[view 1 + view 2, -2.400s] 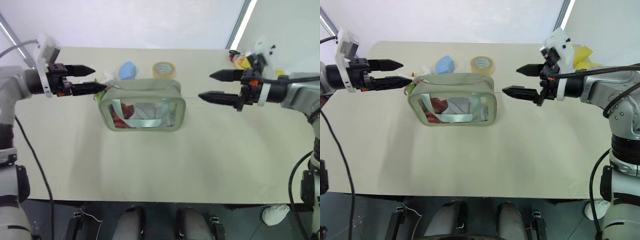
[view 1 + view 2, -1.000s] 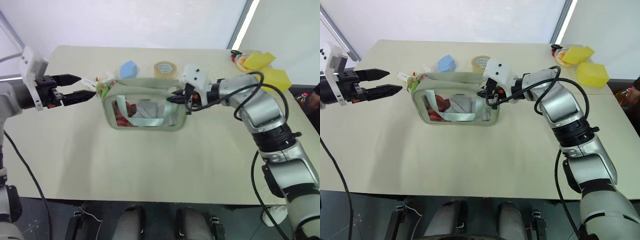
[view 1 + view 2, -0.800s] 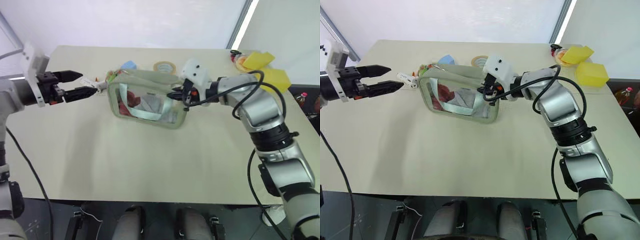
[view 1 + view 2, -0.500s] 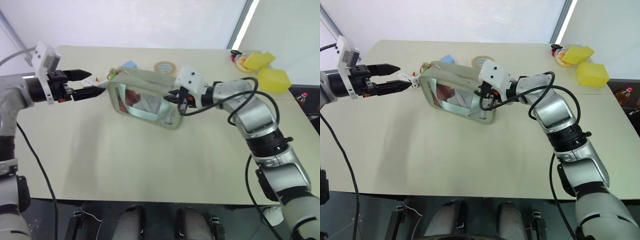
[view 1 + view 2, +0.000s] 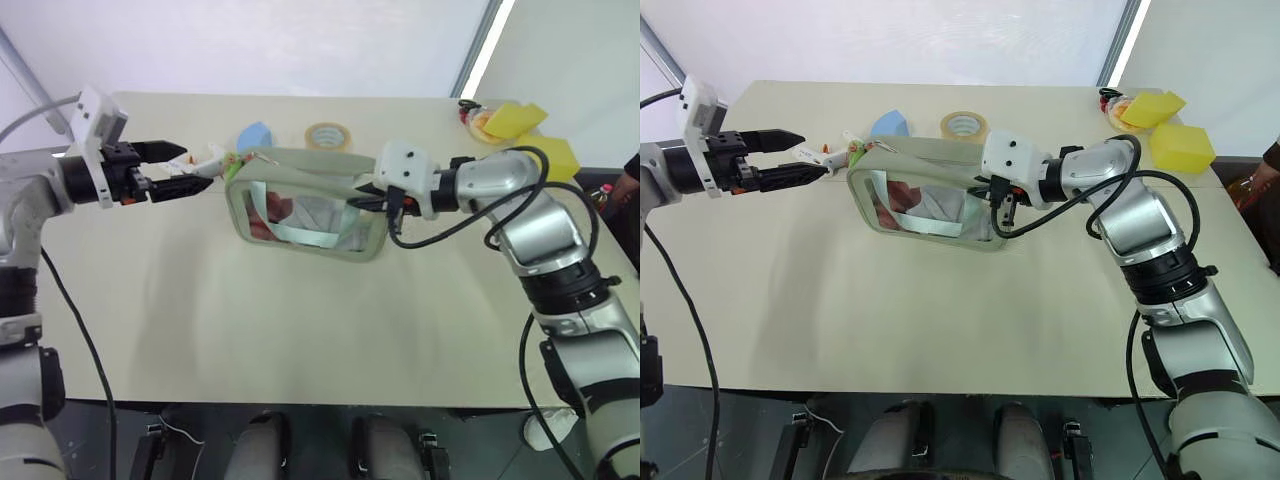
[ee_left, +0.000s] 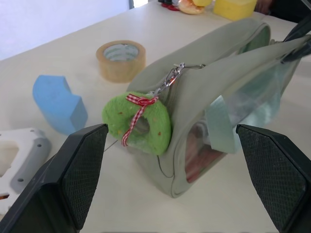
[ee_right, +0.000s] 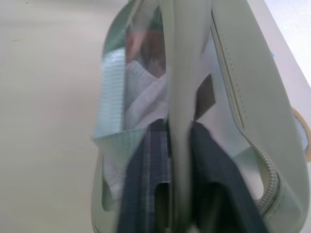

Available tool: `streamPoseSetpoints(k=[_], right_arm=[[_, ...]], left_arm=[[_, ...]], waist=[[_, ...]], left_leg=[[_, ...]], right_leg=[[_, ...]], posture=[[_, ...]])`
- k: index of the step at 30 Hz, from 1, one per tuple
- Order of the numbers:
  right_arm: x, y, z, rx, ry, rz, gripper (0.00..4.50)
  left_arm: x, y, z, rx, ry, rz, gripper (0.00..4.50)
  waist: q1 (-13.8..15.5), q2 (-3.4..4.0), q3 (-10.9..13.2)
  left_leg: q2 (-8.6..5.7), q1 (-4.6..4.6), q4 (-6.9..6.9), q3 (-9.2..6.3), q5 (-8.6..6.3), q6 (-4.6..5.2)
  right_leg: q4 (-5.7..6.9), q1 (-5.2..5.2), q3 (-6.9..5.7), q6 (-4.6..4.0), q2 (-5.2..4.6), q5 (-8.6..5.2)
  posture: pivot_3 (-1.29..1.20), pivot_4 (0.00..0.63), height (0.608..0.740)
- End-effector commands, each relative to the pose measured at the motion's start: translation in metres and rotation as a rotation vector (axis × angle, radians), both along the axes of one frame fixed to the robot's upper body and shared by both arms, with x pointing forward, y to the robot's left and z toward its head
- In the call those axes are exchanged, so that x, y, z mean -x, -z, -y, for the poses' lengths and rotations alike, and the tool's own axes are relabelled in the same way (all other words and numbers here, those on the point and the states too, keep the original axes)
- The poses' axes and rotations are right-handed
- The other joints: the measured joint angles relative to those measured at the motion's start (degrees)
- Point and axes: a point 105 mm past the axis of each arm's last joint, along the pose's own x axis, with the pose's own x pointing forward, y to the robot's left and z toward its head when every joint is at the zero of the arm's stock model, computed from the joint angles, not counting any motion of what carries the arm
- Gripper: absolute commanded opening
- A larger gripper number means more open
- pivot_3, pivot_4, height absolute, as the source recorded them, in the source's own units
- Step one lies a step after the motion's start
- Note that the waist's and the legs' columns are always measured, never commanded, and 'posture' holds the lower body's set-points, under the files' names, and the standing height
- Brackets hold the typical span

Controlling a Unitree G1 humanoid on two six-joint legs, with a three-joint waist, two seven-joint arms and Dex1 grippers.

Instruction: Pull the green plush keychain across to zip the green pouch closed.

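Green plush keychain (image 6: 138, 121) hangs at green pouch (image 5: 305, 205) left end, mid-tabletop (image 5: 300, 330). Left end effector (image 5: 190, 170) released, just left of keychain. Right end effector (image 5: 368, 196) pinches pouch right edge.

In front of me stands a wide beige rectangular table (image 5: 300, 330) with a smooth matt top. Behind its far edge, at 12 o'clock, I see a plain white wall (image 5: 280, 45), brightly and evenly lit. At 1 o'clock a bright white slanted window frame (image 5: 485, 40) goes up. Under the near table edge, at 6 o'clock, the dark grey floor (image 5: 750, 440) is visible.
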Motion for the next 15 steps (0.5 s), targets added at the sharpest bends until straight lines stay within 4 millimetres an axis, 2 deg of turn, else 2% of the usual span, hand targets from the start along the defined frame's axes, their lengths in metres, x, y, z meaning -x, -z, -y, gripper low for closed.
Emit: streamPoseSetpoints(k=[1, 5, 7, 12, 15], right_arm=[[0.003, -0.024, 0.008, -0.020, 0.011, 0.068, 2.08], [0.011, -0.036, 0.025, -0.014, 0.047, 0.075, 2.08], [0.017, -0.032, 0.032, -0.007, 0.061, 0.049, 2.08], [0.020, -0.015, 0.031, -0.010, 0.078, -0.003, 2.08], [0.016, -0.005, 0.031, -0.015, 0.088, -0.017, 1.21]], left_arm=[[-0.004, -0.012, -0.006, 0.002, -0.022, 0.052, 4.50], [-0.012, -0.010, -0.013, 0.017, -0.052, 0.057, 4.50], [-0.016, -0.008, -0.015, 0.026, -0.061, 0.056, 4.50], [-0.031, -0.001, -0.013, 0.032, -0.072, 0.052, 4.50], [-0.046, 0.002, -0.009, 0.018, -0.102, 0.080, 4.50]], waist=[[0.0, 0.00, 0.0], [0.3, 0.01, 0.0], [0.4, 0.01, 0.0], [0.3, 0.00, 0.0], [0.2, 0.00, 0.0]], left_leg=[[0.00, 0.00, 0.00, 0.00, 0.00, 0.00], [-0.01, -0.01, 0.02, 0.01, 0.00, 0.00], [-0.01, -0.02, 0.04, 0.00, 0.00, 0.00], [-0.01, 0.01, 0.11, 0.09, -0.02, 0.03], [-0.01, 0.01, 0.12, 0.12, -0.02, 0.03]], right_leg=[[0.00, 0.00, 0.00, 0.00, 0.00, 0.00], [-0.01, 0.01, -0.01, 0.00, 0.00, 0.00], [-0.01, 0.03, -0.02, 0.00, -0.01, 0.00], [-0.03, 0.14, -0.10, 0.00, 0.00, 0.00], [-0.03, 0.13, -0.10, 0.00, 0.00, 0.00]], posture=[[0.00, 0.150, 0.740], [0.00, 0.150, 0.740], [0.00, 0.150, 0.740], [0.00, 0.150, 0.740], [0.00, 0.150, 0.740]])
